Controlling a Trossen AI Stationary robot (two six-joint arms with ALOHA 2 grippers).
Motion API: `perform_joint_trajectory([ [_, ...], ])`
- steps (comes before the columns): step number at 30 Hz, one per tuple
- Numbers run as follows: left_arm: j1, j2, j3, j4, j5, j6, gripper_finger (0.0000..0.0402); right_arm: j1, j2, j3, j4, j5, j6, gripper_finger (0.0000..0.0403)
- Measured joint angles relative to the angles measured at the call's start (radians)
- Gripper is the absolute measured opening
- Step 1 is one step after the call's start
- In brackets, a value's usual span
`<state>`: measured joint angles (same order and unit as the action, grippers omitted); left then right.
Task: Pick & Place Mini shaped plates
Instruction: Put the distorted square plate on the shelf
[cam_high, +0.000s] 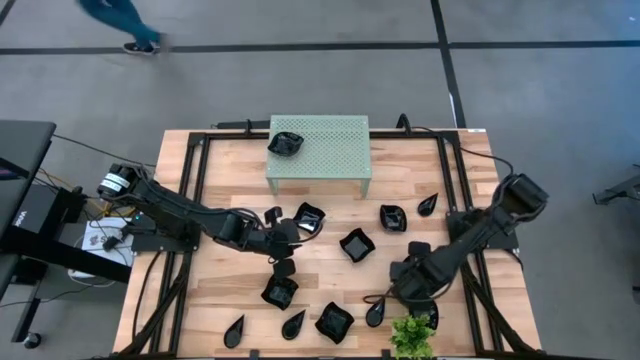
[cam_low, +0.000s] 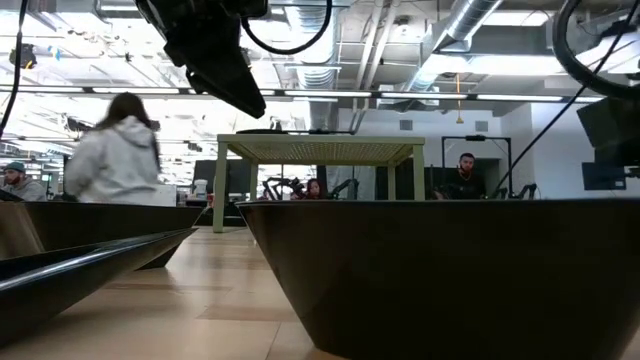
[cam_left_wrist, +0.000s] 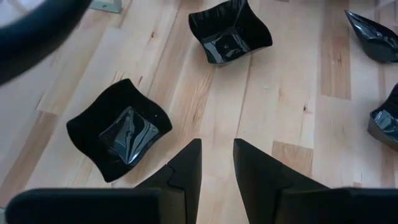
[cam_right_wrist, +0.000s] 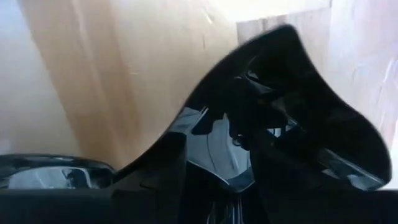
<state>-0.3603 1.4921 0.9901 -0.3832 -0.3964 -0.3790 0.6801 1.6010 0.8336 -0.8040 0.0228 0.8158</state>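
Now, plates scattered on the table (cam_high: 330, 270); one on the green stand (cam_high: 335, 150).
Left gripper (cam_left_wrist: 216, 163) hovers, jaws slightly spread, beside a wavy square plate (cam_left_wrist: 119, 129); right gripper (cam_high: 398, 272) is closing on a black plate (cam_right_wrist: 280, 118) near the plant (cam_high: 412, 335).

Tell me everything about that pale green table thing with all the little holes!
The pale green perforated stand is a low rectangular platform, its flat top dotted with small holes and looking like painted metal. It stands upright on straight legs at the far middle of the wooden table. One glossy black wavy-edged dish rests on the top's left corner. Neither gripper touches the stand.
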Motion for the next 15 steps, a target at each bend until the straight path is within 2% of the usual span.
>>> perform_joint_trajectory([
  [5, 0.000, 0.000, 0.000, 0.005, 0.000, 0.000, 0.0094, -0.022, 0.025, 0.004, 0.002, -0.040, -0.002, 0.0133],
  [12, 0.000, 0.000, 0.000, 0.031, 0.000, 0.000, 0.0094, -0.046, -0.020, 0.038, -0.005, -0.056, -0.057, 0.0015],
  [15, 0.000, 0.000, 0.000, 0.042, 0.000, 0.006, 0.0094, -0.055, -0.043, 0.055, 0.000, -0.028, -0.080, 0.0012],
])
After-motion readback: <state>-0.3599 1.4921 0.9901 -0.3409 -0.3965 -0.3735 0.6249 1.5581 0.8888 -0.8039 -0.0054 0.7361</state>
